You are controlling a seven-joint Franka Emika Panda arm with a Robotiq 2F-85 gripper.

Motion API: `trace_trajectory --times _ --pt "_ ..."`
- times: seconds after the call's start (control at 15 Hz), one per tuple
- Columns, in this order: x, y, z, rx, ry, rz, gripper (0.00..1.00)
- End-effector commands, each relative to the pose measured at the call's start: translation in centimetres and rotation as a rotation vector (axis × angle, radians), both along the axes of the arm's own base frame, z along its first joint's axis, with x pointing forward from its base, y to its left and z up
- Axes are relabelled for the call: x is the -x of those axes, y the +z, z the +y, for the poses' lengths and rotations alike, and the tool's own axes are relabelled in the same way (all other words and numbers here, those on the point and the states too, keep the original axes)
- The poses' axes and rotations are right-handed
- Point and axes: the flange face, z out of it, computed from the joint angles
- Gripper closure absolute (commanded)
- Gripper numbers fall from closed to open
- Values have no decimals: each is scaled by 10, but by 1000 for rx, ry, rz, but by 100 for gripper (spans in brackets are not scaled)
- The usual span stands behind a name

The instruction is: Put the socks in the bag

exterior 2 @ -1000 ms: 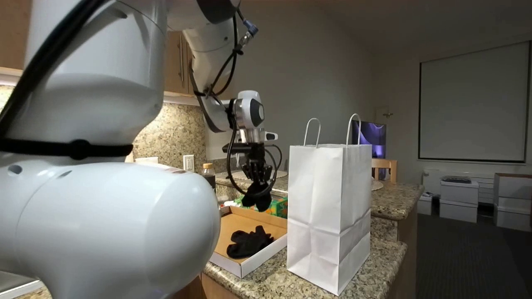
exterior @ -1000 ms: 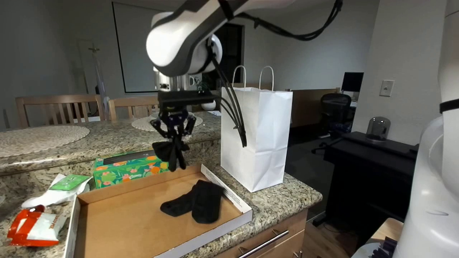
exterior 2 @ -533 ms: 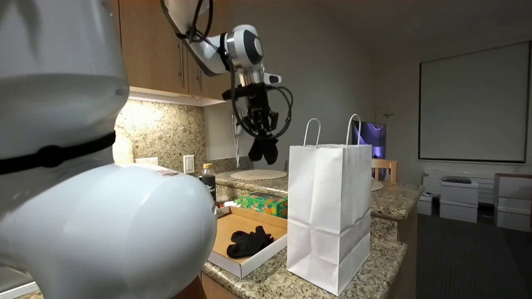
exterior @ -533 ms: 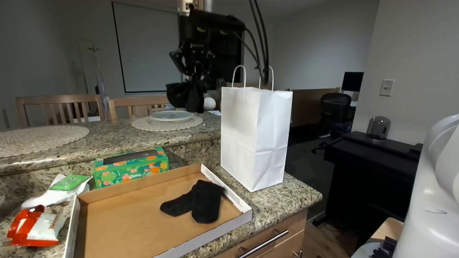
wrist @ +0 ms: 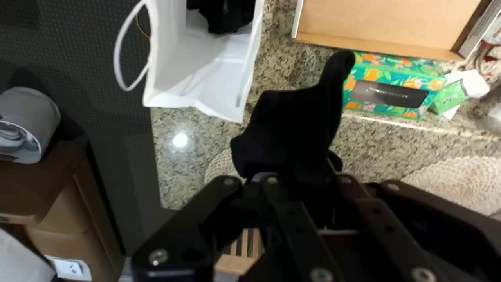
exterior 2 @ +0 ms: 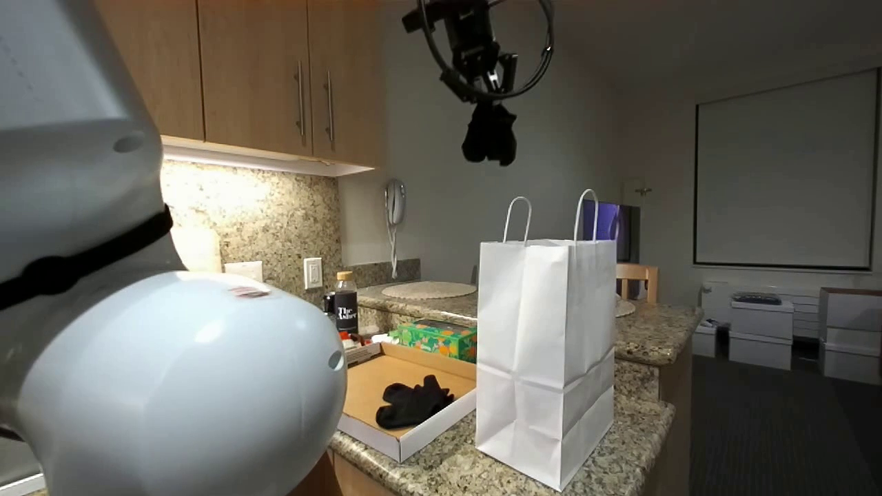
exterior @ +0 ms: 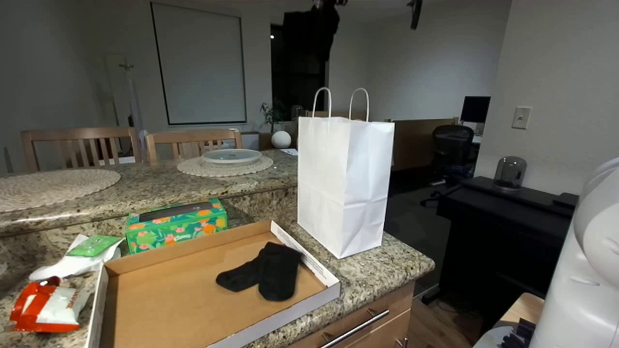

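hanging well above the white paper bag [exterior 2: 524, 310] in both exterior views, the held sock [exterior 2: 489, 134] is clamped tight in the jaws. could be one sock or a folded pair, too much black blob to tell. down inside the bag the wrist view shows some dark cloth [wrist: 227, 17], i'd guess socks too. beside the bag there's a cardboard tray [exterior: 174, 290] with more black socks [exterior: 280, 274] in it, looks like two, so i'd call this partway done.

stuff i'd worry about: the load doesn't look squarely over the bag's mouth, more off to one side, though the wrist view makes that hard to judge. let go there and it probably flops over the bag's rim, or misses and lands on the table [exterior: 404, 262] next to the bag. dropping from that high gives it room to drift too. going lower helps but has its own risk: the bag's just paper and likely light, so a bump could tip or shove it, and it stands near the table's edge. also a handle loop [wrist: 118, 58] sticks up from the bag, easy for a dangling sock end or the black cable [exterior 2: 549, 49] above the bag to snag.
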Motion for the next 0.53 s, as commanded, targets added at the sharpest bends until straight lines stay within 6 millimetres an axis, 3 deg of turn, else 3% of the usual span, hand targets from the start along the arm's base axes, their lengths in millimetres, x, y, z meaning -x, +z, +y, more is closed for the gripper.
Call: trace_trajectory --times 0.0,0.13,0.27,0.47 --pt "9 41 -77 -59 -25 -29 91" --pt "5 41 -114 -87 -18 -19 91" --pt "-4 25 -138 -90 -2 12 91" --pt "-29 -13 -144 -46 26 95 91"
